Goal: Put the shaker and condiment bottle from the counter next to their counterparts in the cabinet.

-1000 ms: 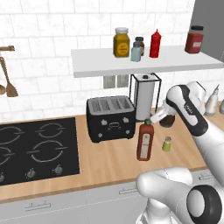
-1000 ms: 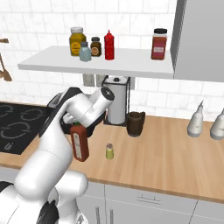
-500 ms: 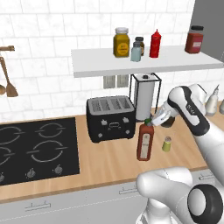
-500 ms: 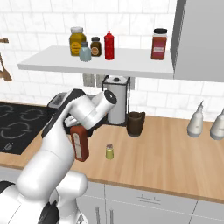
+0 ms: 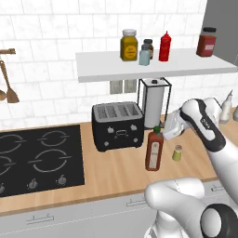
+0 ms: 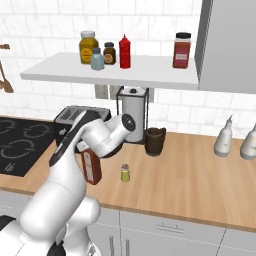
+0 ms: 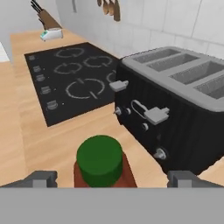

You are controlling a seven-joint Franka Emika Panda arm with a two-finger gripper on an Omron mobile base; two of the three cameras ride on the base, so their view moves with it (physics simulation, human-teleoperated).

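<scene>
The condiment bottle (image 5: 154,151) (image 6: 91,169) stands upright on the counter (image 5: 116,172) in front of the toaster. The small yellow-green shaker (image 5: 177,152) (image 6: 125,173) stands just to its right. My gripper (image 5: 163,131) hovers at the bottle's top, reaching in from the right. It is open, and in the hand view the green cap (image 7: 99,159) sits between the two spread fingertips of the gripper (image 7: 113,179), untouched. Up on the cabinet shelf (image 5: 186,67) stand the counterparts: a pale blue shaker (image 5: 144,56) (image 6: 97,61) and a red squeeze bottle (image 5: 164,47) (image 6: 124,52).
A black toaster (image 5: 117,125) (image 7: 175,109) stands close behind the bottle, with a paper towel holder (image 5: 153,104) beside it. The hob (image 5: 37,158) lies to the left. The shelf also carries a mustard jar (image 5: 128,45) and a red jar (image 5: 206,42). A dark cup (image 6: 154,141) and white bottles (image 6: 223,142) stand further right.
The hand has eased slightly down and closer to the bottle's cap. Its jaws stay open. Bottle and shaker have not moved.
</scene>
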